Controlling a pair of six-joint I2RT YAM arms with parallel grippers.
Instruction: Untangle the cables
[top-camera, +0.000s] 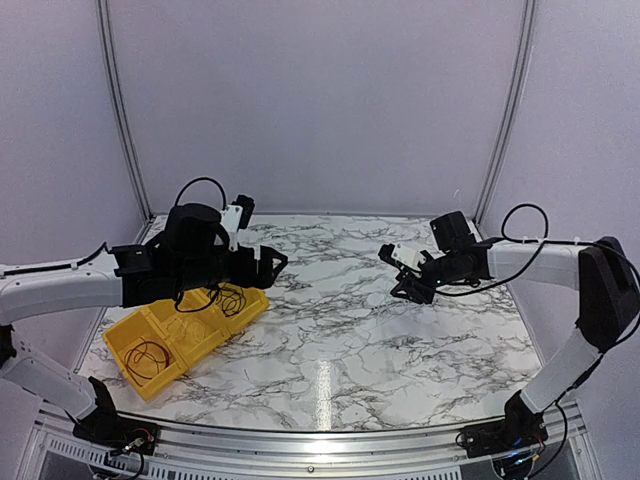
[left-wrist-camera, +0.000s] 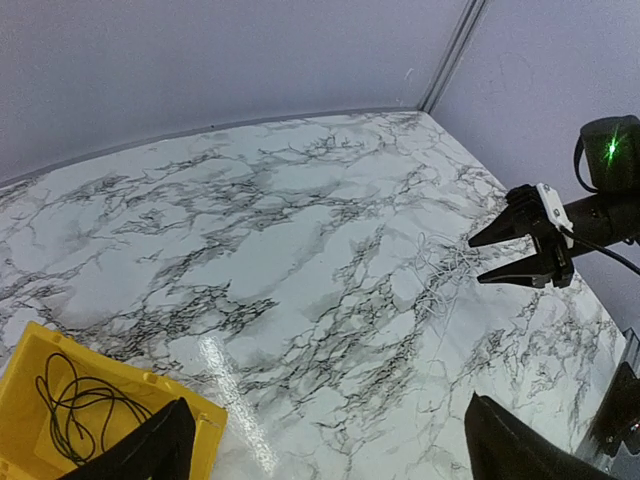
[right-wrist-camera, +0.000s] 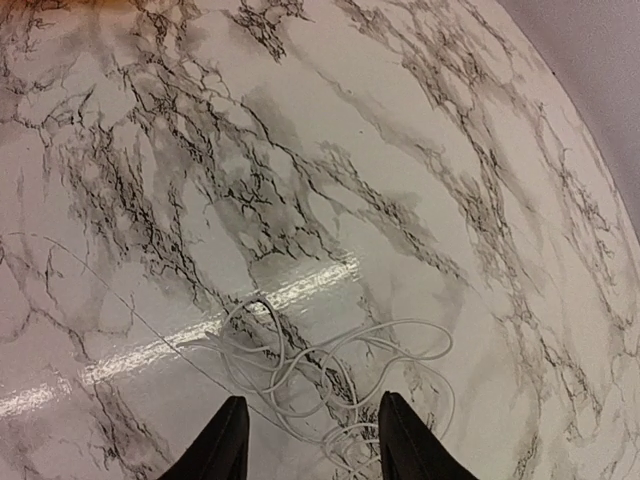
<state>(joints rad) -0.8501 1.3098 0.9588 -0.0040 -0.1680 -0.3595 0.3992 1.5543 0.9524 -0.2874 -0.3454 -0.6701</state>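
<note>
A loose tangle of thin white cables (right-wrist-camera: 330, 365) lies on the marble table (right-wrist-camera: 420, 150). My right gripper (right-wrist-camera: 315, 445) hangs just above it, open, with some loops lying between the two black fingers (right-wrist-camera: 222, 440) and nothing pinched. The left wrist view shows the same white tangle (left-wrist-camera: 440, 275) just left of the right gripper (left-wrist-camera: 476, 262). Thin black cables (left-wrist-camera: 75, 405) lie coiled in the yellow tray (left-wrist-camera: 25, 370). My left gripper (left-wrist-camera: 335, 450) is wide open and empty above the tray's far corner. From above, the left gripper (top-camera: 272, 262) and right gripper (top-camera: 393, 272) face each other.
The yellow tray (top-camera: 135, 330) has several compartments, and black cable coils (top-camera: 150, 355) lie in them. Grey walls and metal posts (top-camera: 505, 110) enclose the table at the back and sides. The arm bases (top-camera: 500, 435) sit at the near edge.
</note>
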